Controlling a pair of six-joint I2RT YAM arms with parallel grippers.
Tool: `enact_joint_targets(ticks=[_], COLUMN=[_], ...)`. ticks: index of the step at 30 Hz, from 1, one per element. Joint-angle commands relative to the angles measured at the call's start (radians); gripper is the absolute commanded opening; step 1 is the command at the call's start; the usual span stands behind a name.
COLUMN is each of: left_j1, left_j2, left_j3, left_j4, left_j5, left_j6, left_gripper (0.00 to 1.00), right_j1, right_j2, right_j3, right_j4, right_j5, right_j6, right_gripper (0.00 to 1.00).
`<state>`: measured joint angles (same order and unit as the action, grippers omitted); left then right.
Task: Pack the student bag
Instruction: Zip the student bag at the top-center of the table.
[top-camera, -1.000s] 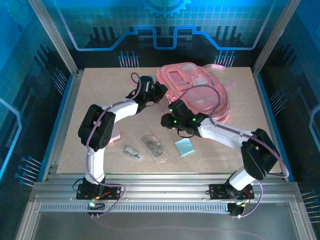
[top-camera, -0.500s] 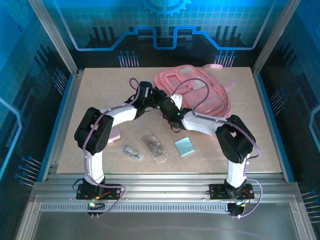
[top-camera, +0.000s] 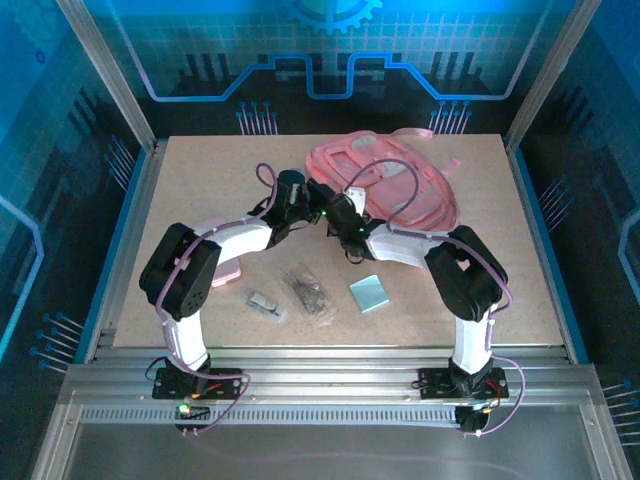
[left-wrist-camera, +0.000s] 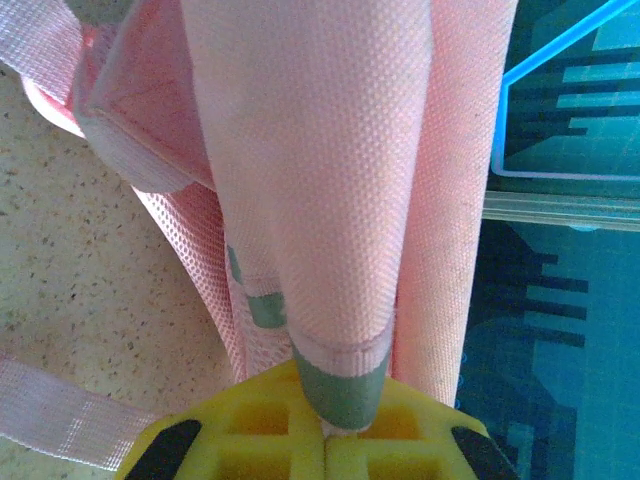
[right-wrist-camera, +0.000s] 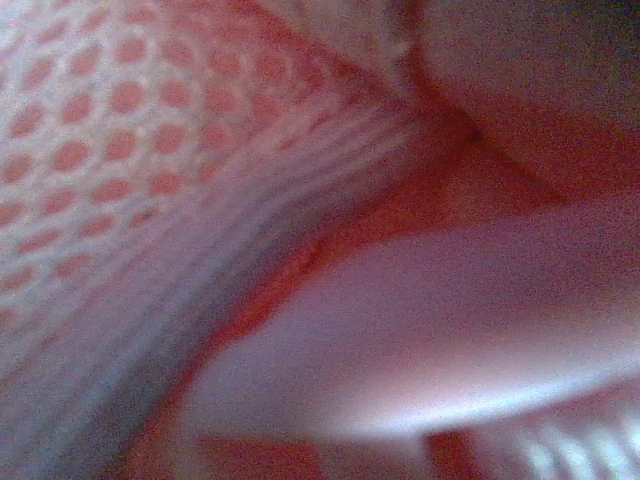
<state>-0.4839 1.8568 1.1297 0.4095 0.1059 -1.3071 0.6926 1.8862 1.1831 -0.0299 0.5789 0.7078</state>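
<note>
Near side of the counter (top-camera: 190, 190), left to right: small packet (top-camera: 265, 301), clear pouch (top-camera: 308, 292) of dark bits, light blue square (top-camera: 369, 294). Yellow left fingers (left-wrist-camera: 262, 428) pinch a grey-trimmed fold of the student bag (top-camera: 395, 185). Right fingers (top-camera: 332, 210) pressed together at the bag's near-left edge, just beside the left; whether they pinch fabric, cannot tell. Bag lies far centre-right on the counter.
</note>
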Motion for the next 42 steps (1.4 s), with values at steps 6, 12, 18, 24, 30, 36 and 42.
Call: enact_joint_targets(ticks=[6, 12, 18, 24, 30, 36, 42], left_j1=[0.018, 0.034, 0.041, 0.052, 0.082, 0.095, 0.145], left_j2=[-0.011, 0.002, 0.010, 0.030, 0.096, 0.134, 0.176], left_j3=[0.009, 0.057, 0.080, 0.105, 0.148, 0.183, 0.228], left_j4=[0.137, 0.109, 0.089, 0.056, 0.051, 0.036, 0.002], left_j5=[0.074, 0.076, 0.072, 0.054, 0.059, 0.076, 0.081], left_j6=[-0.021, 0.024, 0.052, 0.098, 0.127, 0.159, 0.223], left_gripper=[0.00, 0.00, 0.00, 0.00, 0.00, 0.00, 0.00], right_j1=[-0.145, -0.210, -0.279, -0.285, -0.293, -0.317, -0.349], right_j2=[-0.216, -0.249, -0.247, -0.262, -0.328, -0.387, -0.478], right_j3=[-0.102, -0.123, -0.121, -0.096, -0.112, -0.115, -0.137], right_j4=[0.058, -0.042, -0.109, -0.256, -0.418, -0.524, -0.656], right_j5=[-0.347, -0.583, -0.751, -0.778, -0.753, -0.711, -0.680], right_j6=[-0.116, -0.192, -0.210, -0.253, -0.285, -0.327, -0.379], right_gripper=[0.00, 0.00, 0.00, 0.00, 0.00, 0.00, 0.00])
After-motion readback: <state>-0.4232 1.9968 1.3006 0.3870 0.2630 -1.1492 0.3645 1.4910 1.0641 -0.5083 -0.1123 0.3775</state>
